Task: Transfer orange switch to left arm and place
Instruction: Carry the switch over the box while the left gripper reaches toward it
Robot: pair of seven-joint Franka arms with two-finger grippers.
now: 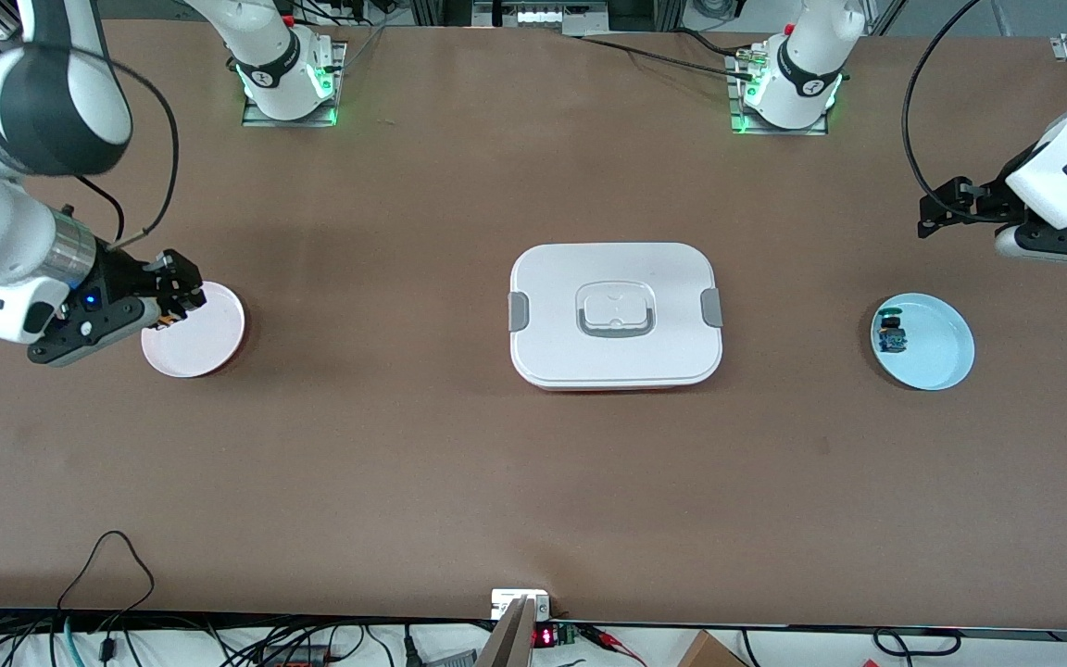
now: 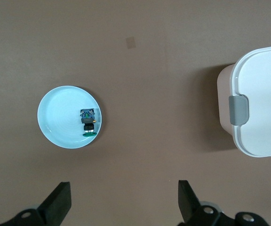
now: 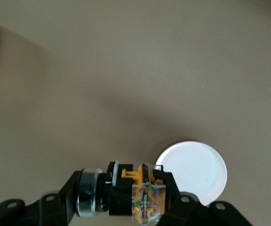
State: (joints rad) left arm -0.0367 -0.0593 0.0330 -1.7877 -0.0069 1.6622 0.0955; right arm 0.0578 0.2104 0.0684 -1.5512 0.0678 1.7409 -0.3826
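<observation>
The orange switch, a small black part with orange and clear ends and a metal ring, is clamped crosswise in my right gripper. In the front view this gripper hangs over the edge of a white plate at the right arm's end of the table, with the switch just showing under its fingers. The white lidded box with grey clips stands mid-table. My left gripper hovers open and empty above the table at the left arm's end; its two fingers stand wide apart in the left wrist view.
A light blue plate lies near the left gripper and holds a small part with a green cap and blue body. The left wrist view shows that plate, the green part and a corner of the box.
</observation>
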